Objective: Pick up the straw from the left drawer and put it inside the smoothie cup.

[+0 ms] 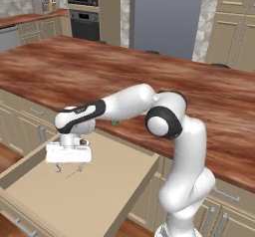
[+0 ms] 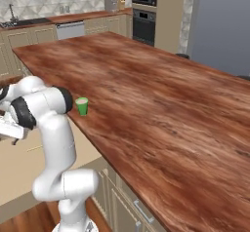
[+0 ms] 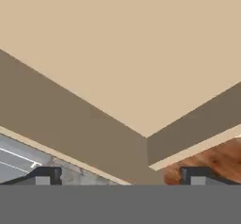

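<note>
One straw (image 1: pixel 73 172), one drawer (image 1: pixel 112 181), one green cup (image 2: pixel 81 106).

A: What does the arm (image 1: pixel 184 146) look like?
B: Glossy white, made of rounded tube-like segments, with dark grey to black bands at the joints and a round white cap set in a black ring at the elbow.
A: And the hand?
B: A boxy white block under a short white wrist with a small dark and red detail on its side; the gripper (image 1: pixel 70 169) ends in two small dark fingers (image 3: pixel 45 175)

Glossy wood counter (image 1: pixel 99 66), matt smooth left drawer (image 1: pixel 114 181)
</note>
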